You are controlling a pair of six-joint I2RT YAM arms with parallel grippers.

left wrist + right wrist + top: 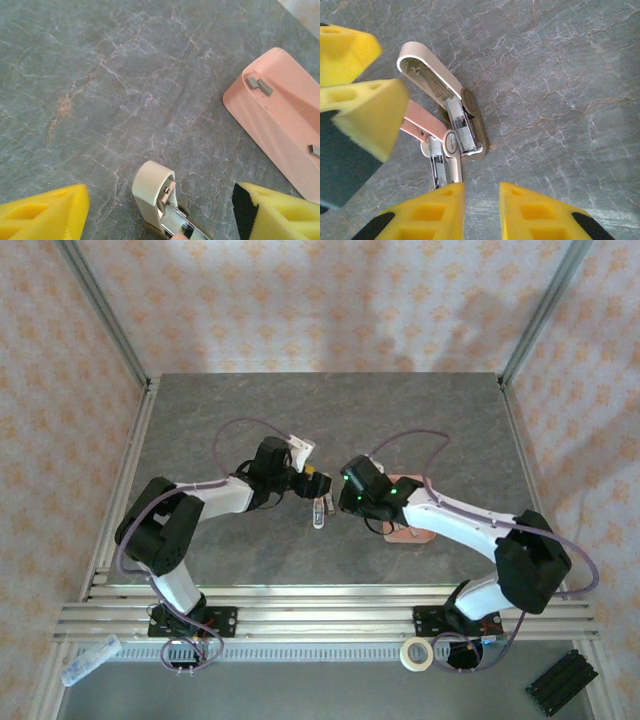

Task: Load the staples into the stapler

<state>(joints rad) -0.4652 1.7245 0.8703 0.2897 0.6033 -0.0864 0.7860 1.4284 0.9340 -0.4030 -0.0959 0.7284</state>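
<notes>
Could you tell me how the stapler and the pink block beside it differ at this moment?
The stapler has a beige cover and a shiny metal channel; the pink block is plain pink. The stapler is narrow with its cover swung open; the block is broad and hollowed on top. Grey staples lie on the block; whether the stapler holds any, I cannot tell. Both rest on the grey table.

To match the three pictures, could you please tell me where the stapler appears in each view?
Top external: stapler just below the picture's centre.
Left wrist: stapler at bottom centre.
Right wrist: stapler left of centre.
Shared landmark: grey marbled tabletop.
</notes>
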